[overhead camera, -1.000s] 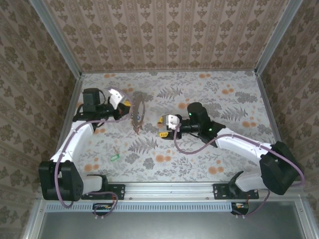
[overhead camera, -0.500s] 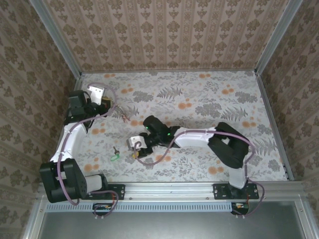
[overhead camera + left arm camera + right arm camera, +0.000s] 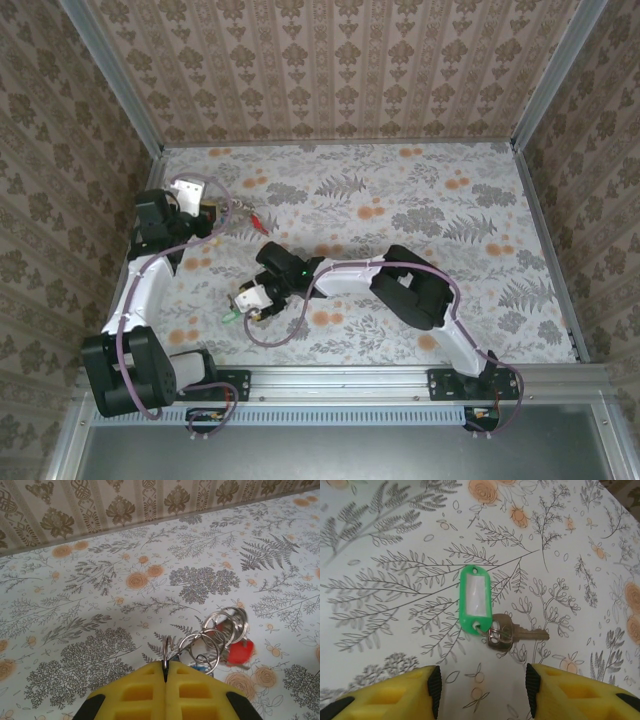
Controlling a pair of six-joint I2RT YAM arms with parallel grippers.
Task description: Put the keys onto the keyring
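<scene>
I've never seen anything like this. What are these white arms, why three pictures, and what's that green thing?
These are two robot arms fixed at the near edge of a flower-patterned table. Each ends in a two-finger gripper. The wide picture comes from a camera overhead. The other two come from small cameras on the wrists, so the yellow blocks at the bottom are the gripper's own fingers. The left gripper is shut on a thin metal keyring, with a bunch of smaller rings and a red tag beside it. The right gripper is open and holds nothing. It hovers over a key with a green tag, lying on the table.
</scene>
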